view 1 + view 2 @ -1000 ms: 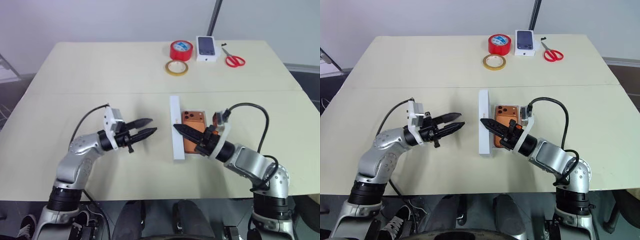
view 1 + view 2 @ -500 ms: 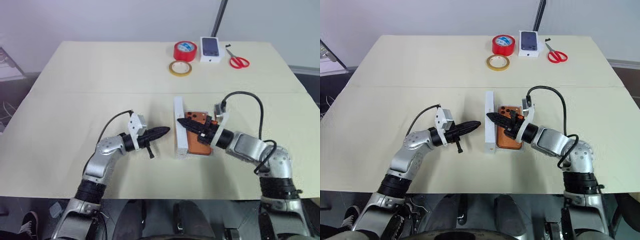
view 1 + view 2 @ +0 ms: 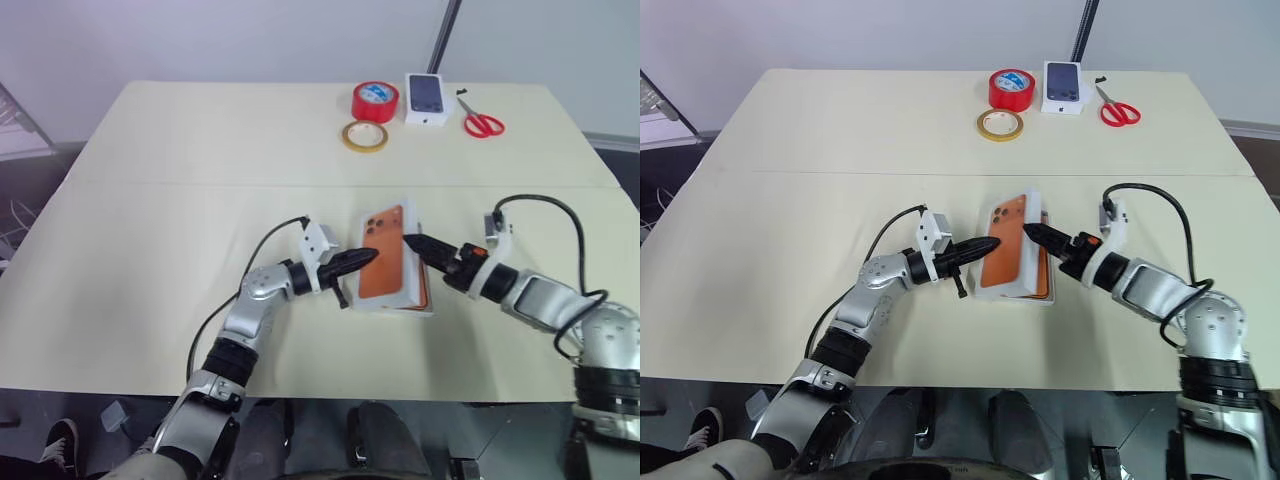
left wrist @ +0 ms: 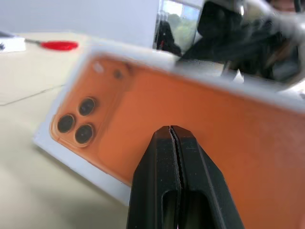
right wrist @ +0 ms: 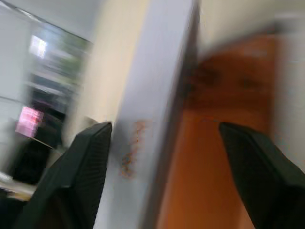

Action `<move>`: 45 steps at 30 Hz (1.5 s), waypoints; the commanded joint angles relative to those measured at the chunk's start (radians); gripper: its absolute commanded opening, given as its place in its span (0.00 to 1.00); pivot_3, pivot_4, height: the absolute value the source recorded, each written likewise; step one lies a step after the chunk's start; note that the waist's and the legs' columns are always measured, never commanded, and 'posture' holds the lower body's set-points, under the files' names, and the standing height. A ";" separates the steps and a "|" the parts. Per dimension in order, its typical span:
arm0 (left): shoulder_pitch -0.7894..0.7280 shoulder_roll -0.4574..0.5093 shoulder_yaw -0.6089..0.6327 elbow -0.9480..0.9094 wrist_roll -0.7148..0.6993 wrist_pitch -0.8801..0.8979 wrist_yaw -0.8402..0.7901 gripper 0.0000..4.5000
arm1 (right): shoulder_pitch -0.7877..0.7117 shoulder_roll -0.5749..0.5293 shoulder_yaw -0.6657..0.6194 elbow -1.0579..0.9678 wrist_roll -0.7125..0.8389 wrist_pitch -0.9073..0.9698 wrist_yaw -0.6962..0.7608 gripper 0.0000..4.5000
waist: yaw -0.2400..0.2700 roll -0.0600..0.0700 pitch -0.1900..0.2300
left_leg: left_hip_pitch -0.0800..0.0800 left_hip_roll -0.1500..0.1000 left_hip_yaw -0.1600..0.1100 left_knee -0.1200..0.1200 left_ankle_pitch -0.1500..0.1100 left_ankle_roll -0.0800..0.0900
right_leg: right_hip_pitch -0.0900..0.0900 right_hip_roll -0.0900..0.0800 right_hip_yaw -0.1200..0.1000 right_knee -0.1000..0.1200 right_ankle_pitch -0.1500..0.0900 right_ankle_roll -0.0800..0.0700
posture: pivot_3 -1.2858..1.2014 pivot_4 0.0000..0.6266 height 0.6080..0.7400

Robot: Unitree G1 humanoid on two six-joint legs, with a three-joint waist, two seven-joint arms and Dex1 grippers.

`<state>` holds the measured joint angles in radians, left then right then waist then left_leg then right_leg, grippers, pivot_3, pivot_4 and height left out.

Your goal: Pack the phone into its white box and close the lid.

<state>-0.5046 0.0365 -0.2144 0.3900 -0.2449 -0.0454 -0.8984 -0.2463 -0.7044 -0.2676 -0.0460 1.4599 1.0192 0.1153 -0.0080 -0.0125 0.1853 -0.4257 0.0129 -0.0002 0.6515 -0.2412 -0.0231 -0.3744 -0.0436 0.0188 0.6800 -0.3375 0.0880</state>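
Head pair overhead; wrist cameras close on phone (image 4: 200, 129) and lid

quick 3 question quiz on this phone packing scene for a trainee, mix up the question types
1. True or false: the left pincer is shut, its tip at the box lid.
2. Which lies nearest the red tape roll? A) yellow tape ring B) red-handled scissors C) the white box under the phone
3. Fill in: the right pincer stands ____, with the box wall between its fingers.

Key: 1 true; 2 A; 3 open.
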 commanded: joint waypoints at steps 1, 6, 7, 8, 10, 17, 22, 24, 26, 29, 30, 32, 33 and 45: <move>-0.017 -0.018 -0.003 0.008 0.007 -0.028 0.001 0.00 | -0.015 -0.081 -0.040 0.007 -0.176 -0.087 0.157 0.77 | -0.004 0.000 0.000 | 0.000 0.000 0.000 0.000 0.000 0.000 | 0.000 0.000 0.000 0.000 0.000 0.000 | 0.52 0.24 1.00; 0.039 0.021 -0.010 -0.073 -0.021 0.042 -0.050 0.00 | -0.040 -0.093 0.007 0.032 -0.426 -0.231 0.264 0.77 | -0.009 0.000 0.000 | 0.001 0.001 0.000 -0.002 0.000 0.000 | 0.000 0.003 0.001 0.000 0.000 0.000 | 0.52 0.24 1.00; 0.045 0.028 -0.007 -0.083 -0.023 0.048 -0.053 0.00 | -0.041 -0.079 0.006 0.029 -0.446 -0.241 0.274 0.66 | -0.007 0.000 0.000 | 0.002 0.002 0.000 -0.002 0.000 0.000 | 0.000 0.003 0.001 0.000 0.000 0.000 | 0.52 0.24 1.00; 0.054 0.051 0.008 -0.104 -0.024 0.060 -0.051 0.00 | -0.033 -0.066 0.032 -0.001 -0.504 -0.285 0.286 0.58 | -0.006 0.000 0.000 | 0.001 0.002 -0.001 -0.002 0.000 0.000 | 0.000 0.003 0.001 0.000 0.000 0.000 | 0.52 0.24 1.00; 0.062 0.081 0.031 -0.135 -0.034 0.090 -0.044 0.00 | -0.021 -0.056 0.080 -0.047 -0.610 -0.359 0.313 0.38 | -0.007 0.000 0.000 | 0.001 0.003 -0.001 -0.002 0.000 0.000 | 0.000 0.003 0.001 0.000 0.000 0.000 | 0.52 0.24 1.00; 0.075 0.192 -0.008 -0.171 0.060 0.120 -0.017 0.00 | 0.028 -0.066 0.223 -0.101 -0.902 -0.536 0.423 0.01 | 0.000 0.000 0.000 | 0.001 0.000 -0.001 -0.001 0.000 0.000 | 0.001 0.000 0.000 0.000 0.000 0.000 | 0.52 0.24 1.00; 0.059 0.177 -0.090 -0.114 0.125 0.120 -0.026 0.00 | 0.049 -0.044 0.215 -0.084 -0.968 -0.554 0.451 0.01 | 0.012 0.000 0.000 | 0.001 -0.002 -0.001 0.001 0.000 0.000 | 0.001 -0.001 0.000 0.000 0.000 0.001 | 0.52 0.24 1.00; 0.045 0.156 -0.105 -0.090 0.141 0.108 -0.018 0.00 | 0.057 -0.055 0.221 -0.093 -1.000 -0.569 0.471 0.01 | 0.015 0.000 0.000 | 0.003 -0.001 -0.001 0.001 0.000 0.000 | 0.003 -0.001 0.000 0.000 0.000 0.001 | 0.52 0.24 1.00; 0.024 0.126 -0.106 -0.064 0.151 0.086 0.003 0.00 | 0.065 -0.053 0.212 -0.113 -0.994 -0.556 0.488 0.01 | 0.021 0.001 0.000 | 0.004 -0.001 -0.001 0.001 0.000 0.000 | 0.004 -0.001 0.000 0.000 0.000 0.001 | 0.52 0.24 1.00; 0.000 0.090 -0.087 -0.053 0.139 0.075 0.022 0.00 | 0.079 -0.053 0.207 -0.129 -1.009 -0.556 0.496 0.01 | 0.022 0.001 0.000 | 0.004 -0.002 -0.001 0.001 0.000 0.000 | 0.005 -0.002 0.000 0.000 0.000 0.001 | 0.52 0.24 1.00; -0.005 0.082 -0.081 -0.054 0.135 0.066 0.024 0.00 | 0.084 -0.053 0.204 -0.135 -1.013 -0.555 0.498 0.01 | 0.022 0.000 0.000 | 0.004 -0.002 -0.001 0.001 0.000 0.000 | 0.005 -0.002 0.000 0.000 0.000 0.001 | 0.52 0.24 1.00; -0.012 0.072 -0.073 -0.059 0.127 0.072 0.022 0.00 | 0.089 -0.051 0.198 -0.143 -1.029 -0.557 0.498 0.01 | 0.020 0.000 0.000 | 0.003 -0.002 -0.001 0.001 0.000 0.000 | 0.004 -0.002 0.000 0.000 0.000 0.001 | 0.52 0.24 1.00; -0.017 0.068 -0.071 -0.058 0.129 0.068 0.024 0.00 | 0.092 -0.051 0.194 -0.146 -1.035 -0.556 0.500 0.01 | 0.020 0.000 0.000 | 0.003 -0.002 -0.002 0.001 0.000 0.000 | 0.004 -0.002 0.000 0.000 0.000 0.001 | 0.52 0.24 1.00; -0.015 0.071 -0.095 -0.023 0.181 -0.035 0.030 0.00 | 0.129 -0.041 0.169 -0.142 -1.094 -0.566 0.517 0.01 | 0.019 0.000 0.000 | 0.003 -0.001 -0.002 0.001 0.000 0.000 | 0.003 -0.001 0.000 0.000 0.000 0.001 | 0.52 0.24 1.00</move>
<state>-0.5203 0.1070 -0.2939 0.3750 -0.0672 -0.0622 -0.8518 -0.1211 -0.7526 -0.0657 -0.1559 0.3666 0.4734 0.6270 0.0112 -0.0121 0.1852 -0.4224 0.0118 -0.0018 0.6521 -0.2411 -0.0234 -0.3711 -0.0448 0.0184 0.6802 -0.3377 0.0888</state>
